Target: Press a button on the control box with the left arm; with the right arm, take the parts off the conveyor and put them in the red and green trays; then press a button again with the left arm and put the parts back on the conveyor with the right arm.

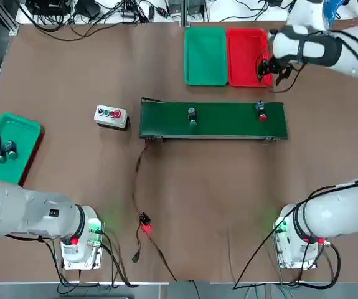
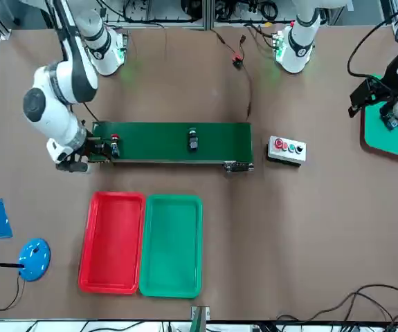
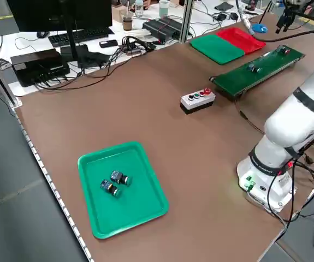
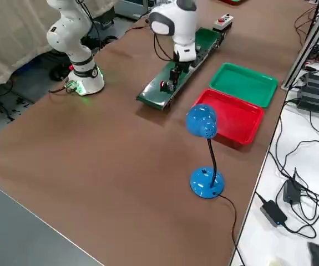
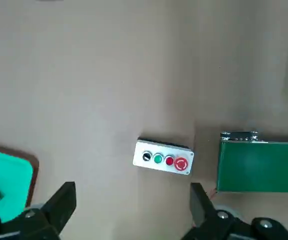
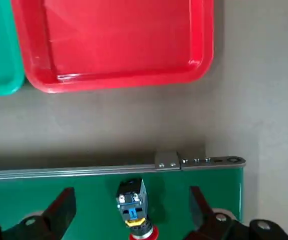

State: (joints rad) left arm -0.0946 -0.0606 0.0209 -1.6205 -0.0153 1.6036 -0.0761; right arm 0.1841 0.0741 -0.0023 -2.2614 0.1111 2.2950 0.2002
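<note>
Red-capped part under released right tool | left tool released | blue lamp in front and side views

Brown table. Lone green tray near the table's left edge, two small dark pieces lying in it, just beside each other. Blue desk lamp stands on the table near the red tray. Black cable with red clip runs across the table. Monitor, keyboard and black boxes on a white bench past the table.
</note>
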